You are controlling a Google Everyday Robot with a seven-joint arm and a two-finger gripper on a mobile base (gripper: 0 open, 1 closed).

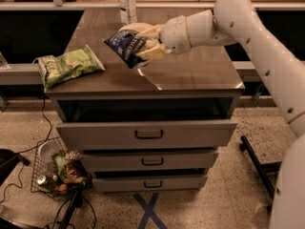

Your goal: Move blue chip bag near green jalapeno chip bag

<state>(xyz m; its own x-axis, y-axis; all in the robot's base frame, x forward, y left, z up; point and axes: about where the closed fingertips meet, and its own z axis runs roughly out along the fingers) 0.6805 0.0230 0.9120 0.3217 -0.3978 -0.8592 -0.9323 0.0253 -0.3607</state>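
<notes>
My gripper [145, 43] is shut on the blue chip bag [125, 45], a dark navy foil bag with white lettering, and holds it in the air above the middle of the cabinet top [200, 73]. The bag hangs tilted to the left of the fingers [152, 53]. The green jalapeno chip bag [69, 65], light green and puffy, lies flat at the front left corner of the cabinet top, a short way left of the blue bag. My white arm [248, 27] reaches in from the right.
A clear plastic bottle [127, 3] stands at the back of the cabinet top. A white bowl [135, 27] sits behind the blue bag, mostly hidden. The top drawer [147, 133] is pulled slightly out. A wire basket [56, 171] of items sits on the floor, lower left.
</notes>
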